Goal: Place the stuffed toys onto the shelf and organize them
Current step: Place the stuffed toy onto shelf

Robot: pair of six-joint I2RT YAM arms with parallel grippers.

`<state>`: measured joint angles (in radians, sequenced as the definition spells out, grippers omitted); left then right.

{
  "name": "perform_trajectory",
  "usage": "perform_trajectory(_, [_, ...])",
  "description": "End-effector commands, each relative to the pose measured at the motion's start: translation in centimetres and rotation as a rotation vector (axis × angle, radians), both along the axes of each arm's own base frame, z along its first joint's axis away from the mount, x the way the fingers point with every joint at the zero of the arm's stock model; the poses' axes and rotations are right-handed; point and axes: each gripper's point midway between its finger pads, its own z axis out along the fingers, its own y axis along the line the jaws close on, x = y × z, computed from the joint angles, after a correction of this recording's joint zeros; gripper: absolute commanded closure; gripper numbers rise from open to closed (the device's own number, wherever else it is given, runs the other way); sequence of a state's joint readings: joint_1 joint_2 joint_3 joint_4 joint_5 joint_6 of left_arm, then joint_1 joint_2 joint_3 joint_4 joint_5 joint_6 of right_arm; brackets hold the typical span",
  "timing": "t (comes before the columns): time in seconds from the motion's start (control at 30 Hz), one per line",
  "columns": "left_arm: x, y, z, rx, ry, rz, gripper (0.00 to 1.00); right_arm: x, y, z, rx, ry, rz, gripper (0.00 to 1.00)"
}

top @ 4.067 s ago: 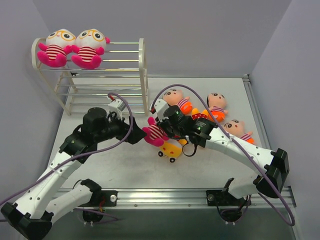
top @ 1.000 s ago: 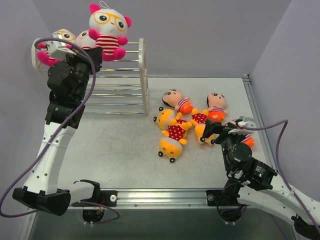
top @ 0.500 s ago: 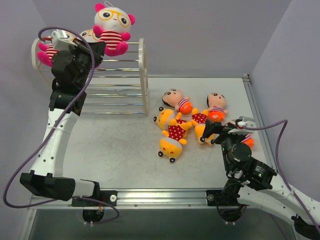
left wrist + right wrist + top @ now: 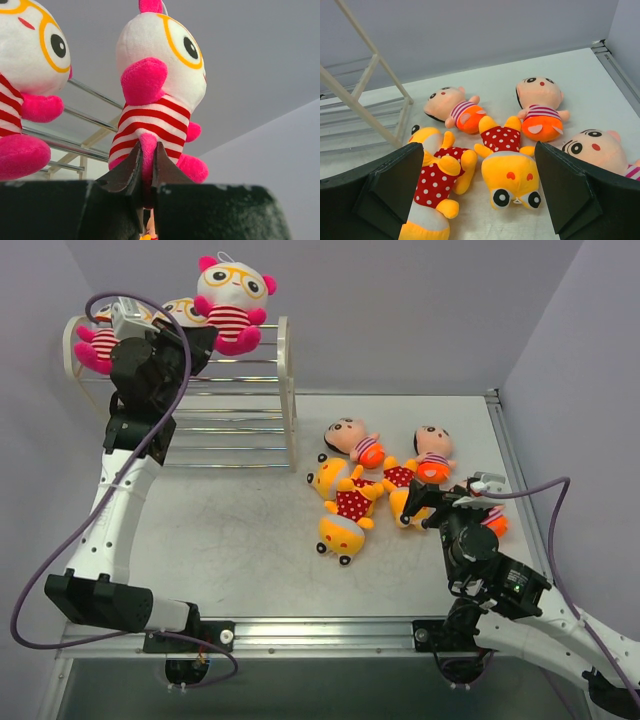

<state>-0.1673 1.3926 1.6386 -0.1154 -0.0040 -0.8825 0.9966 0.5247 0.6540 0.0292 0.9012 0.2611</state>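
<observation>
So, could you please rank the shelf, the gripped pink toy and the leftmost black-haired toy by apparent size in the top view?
1. shelf
2. pink toy, though being raised may inflate it
3. black-haired toy
</observation>
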Motion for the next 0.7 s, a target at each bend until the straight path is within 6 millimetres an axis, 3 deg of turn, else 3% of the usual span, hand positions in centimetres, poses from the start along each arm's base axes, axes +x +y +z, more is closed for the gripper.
perform_trajectory(0.0, [-0.3, -0.3, 1.5, -0.036, -0.04, -0.035, 0.9, 0.1, -0.3, 0.1, 0.011, -0.005, -0.031, 0.0])
perform_trajectory(0.67, [1.4, -0.9, -2.6, -0.051, 0.093, -0.073, 0.85, 0.1, -0.2, -0.2, 0.01, 0.002, -0.03, 0.0])
